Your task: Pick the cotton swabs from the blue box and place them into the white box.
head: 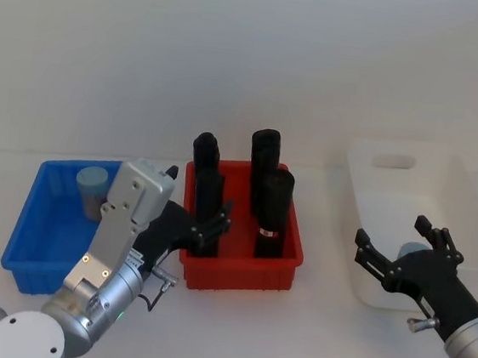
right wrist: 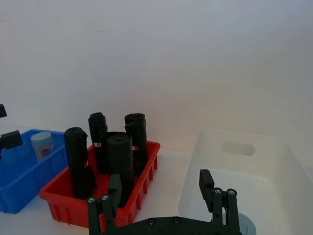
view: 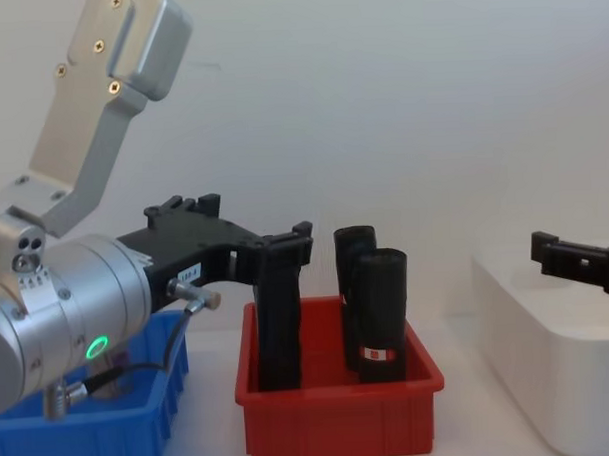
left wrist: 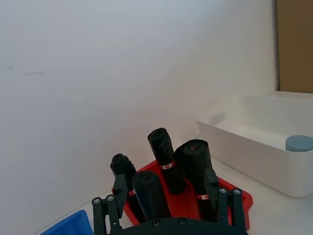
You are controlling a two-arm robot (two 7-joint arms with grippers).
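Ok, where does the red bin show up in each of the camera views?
Head view: red bin at centre, slightly low.
Left wrist view: red bin in the picture's lower middle.
Right wrist view: red bin in the picture's lower left.
Chest view: red bin at bottom centre.
Shared landmark: the white box, right of the bin in each picture.

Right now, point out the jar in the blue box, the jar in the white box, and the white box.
Jar in the blue box [head: 93, 179]: head view, its lid.
Jar in the white box [left wrist: 299, 143]: left wrist view, its lid.
White box [left wrist: 249, 164]: left wrist view, outer side wall.
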